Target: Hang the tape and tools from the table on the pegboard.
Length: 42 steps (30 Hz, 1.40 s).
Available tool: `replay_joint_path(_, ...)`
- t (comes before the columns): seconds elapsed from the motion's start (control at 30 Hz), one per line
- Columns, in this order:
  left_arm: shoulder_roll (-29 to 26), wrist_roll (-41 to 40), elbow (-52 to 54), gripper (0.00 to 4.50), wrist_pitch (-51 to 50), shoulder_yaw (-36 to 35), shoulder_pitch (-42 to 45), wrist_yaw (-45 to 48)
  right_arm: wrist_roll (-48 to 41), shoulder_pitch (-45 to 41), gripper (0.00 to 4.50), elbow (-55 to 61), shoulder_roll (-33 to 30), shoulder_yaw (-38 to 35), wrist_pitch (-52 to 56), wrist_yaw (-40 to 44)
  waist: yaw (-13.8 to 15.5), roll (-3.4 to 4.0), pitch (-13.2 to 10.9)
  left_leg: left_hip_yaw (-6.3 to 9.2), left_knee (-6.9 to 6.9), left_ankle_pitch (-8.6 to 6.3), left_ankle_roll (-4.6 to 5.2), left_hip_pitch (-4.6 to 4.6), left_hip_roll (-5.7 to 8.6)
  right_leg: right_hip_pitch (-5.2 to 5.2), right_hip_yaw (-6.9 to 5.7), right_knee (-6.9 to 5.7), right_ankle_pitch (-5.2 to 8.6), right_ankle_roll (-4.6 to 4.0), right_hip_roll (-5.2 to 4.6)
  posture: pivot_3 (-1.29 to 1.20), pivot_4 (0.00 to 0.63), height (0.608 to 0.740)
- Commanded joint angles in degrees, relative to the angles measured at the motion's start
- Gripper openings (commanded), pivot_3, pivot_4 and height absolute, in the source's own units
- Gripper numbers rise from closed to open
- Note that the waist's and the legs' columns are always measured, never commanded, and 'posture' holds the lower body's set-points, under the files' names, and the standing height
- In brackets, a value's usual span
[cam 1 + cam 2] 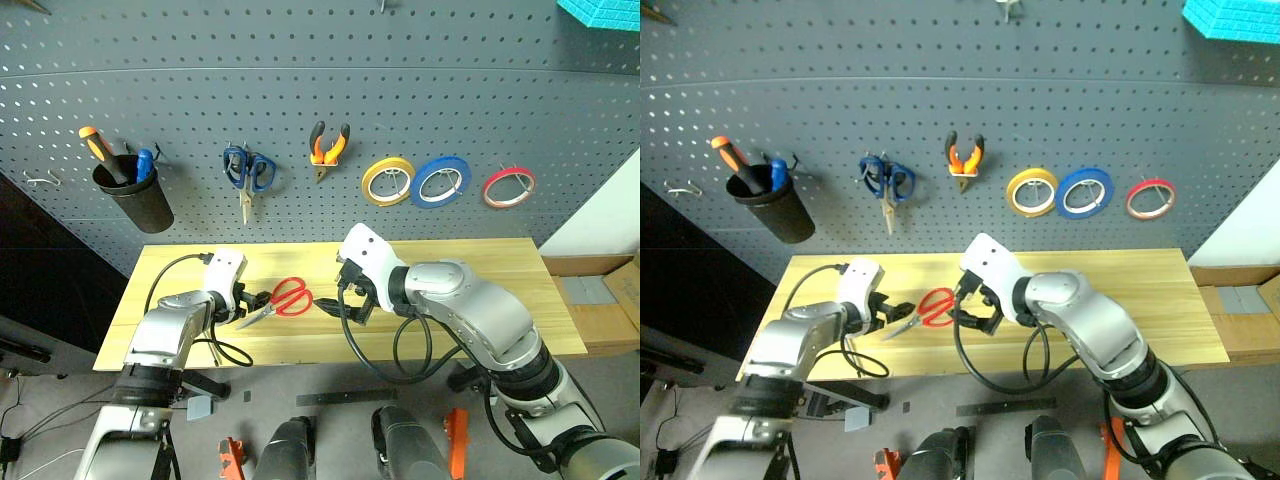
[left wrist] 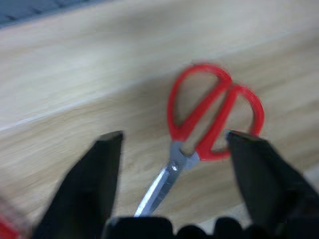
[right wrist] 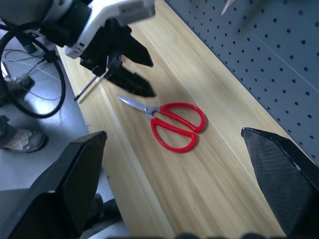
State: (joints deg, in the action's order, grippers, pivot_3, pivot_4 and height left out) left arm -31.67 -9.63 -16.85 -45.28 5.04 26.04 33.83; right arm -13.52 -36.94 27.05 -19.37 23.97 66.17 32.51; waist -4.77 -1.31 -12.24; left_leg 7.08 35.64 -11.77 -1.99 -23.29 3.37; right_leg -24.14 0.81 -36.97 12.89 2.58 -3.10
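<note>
Lying flat on the table [image 1: 470, 275], the red scissors [image 1: 283, 299] sit a little left of its middle, with the blades pointing at our left gripper [image 1: 248, 303]. That gripper is spread wide and holds nothing; its tips are just beside the blades. Our right gripper [image 1: 352, 300] is wide too and empty, hanging just right of the red handles. To do this step well, we think we should pinch the scissors near the handles, lift them level, and slip one ring over a free hook. On the pegboard [image 1: 300, 90] already hang the blue scissors [image 1: 249, 171], pliers [image 1: 328, 146], a yellow roll [image 1: 388, 181], a blue roll [image 1: 442, 180] and the red tape [image 1: 508, 187]. A black cup [image 1: 134, 192] hangs far left.
</note>
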Motion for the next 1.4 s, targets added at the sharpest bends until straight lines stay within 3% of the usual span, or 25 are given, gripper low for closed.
replay_joint_path(0.03, -1.36, 3.46, -6.16, 4.46, 4.55, 3.59, 2.81, 3.57, -1.24, -0.15, 4.50, 3.16, 0.02, -0.53, 0.62, -0.37, -0.01, -0.01, -0.01, 0.00, 0.00, 0.00, 0.00, -0.01, 0.00, -0.01, 0.00, 0.01, 0.00, 0.00, 0.00, -0.14, 0.211, 0.740)
replay_joint_path(0.47, 2.75, 9.29, -23.25, 4.46, 13.83, 8.51, 9.38, 9.15, -2.20, -2.12, 4.50, 6.81, -3.81, 2.37, -3.06, 1.94, -0.19, -0.05, -0.04, 0.04, 0.01, -0.01, 0.01, -0.12, -0.02, -0.08, -0.03, 0.04, 0.00, 0.01, -0.10, -0.16, 0.213, 0.740)
replay_joint_path(0.57, 2.63, 11.09, -26.67, 3.93, 16.43, 9.27, 10.17, 10.06, -1.93, -2.27, 4.50, 6.72, -4.18, 2.70, -3.42, 1.77, -0.22, -0.05, -0.04, 0.05, 0.03, 0.00, 0.01, -0.12, -0.04, -0.09, -0.03, 0.02, 0.00, 0.01, -0.10, -0.16, 0.212, 0.740)
replay_joint_path(0.93, 3.20, 13.80, -35.54, 0.27, 21.48, 8.51, 13.00, 11.15, -1.31, -2.30, 4.50, 6.31, -5.37, 3.02, -4.05, 1.35, -0.29, -0.05, -0.04, 0.04, 0.05, -0.01, 0.01, -0.12, -0.01, -0.07, -0.04, 0.01, -0.01, 0.02, -0.10, -0.17, 0.206, 0.740)
replay_joint_path(1.2, 4.25, 11.42, -31.46, 0.26, 23.35, 3.16, 9.82, 5.77, -0.46, -1.92, 4.50, 6.41, -6.98, 3.64, -5.05, 1.40, -0.34, -0.05, -0.04, 0.05, 0.09, 0.00, 0.01, -0.12, -0.01, -0.06, -0.03, -0.01, -0.01, 0.03, -0.11, -0.18, 0.204, 0.740)
replay_joint_path(1.4, 8.55, 6.60, -6.41, 0.26, 24.64, -6.56, -5.60, -5.12, 0.31, -1.45, 4.50, 6.90, -8.86, 3.14, -7.34, 1.48, -0.34, -0.05, -0.04, 0.06, 0.07, -0.03, 0.01, -0.17, 0.00, -0.11, 0.02, 0.04, -0.02, 0.01, -0.28, -0.18, 0.204, 0.740)
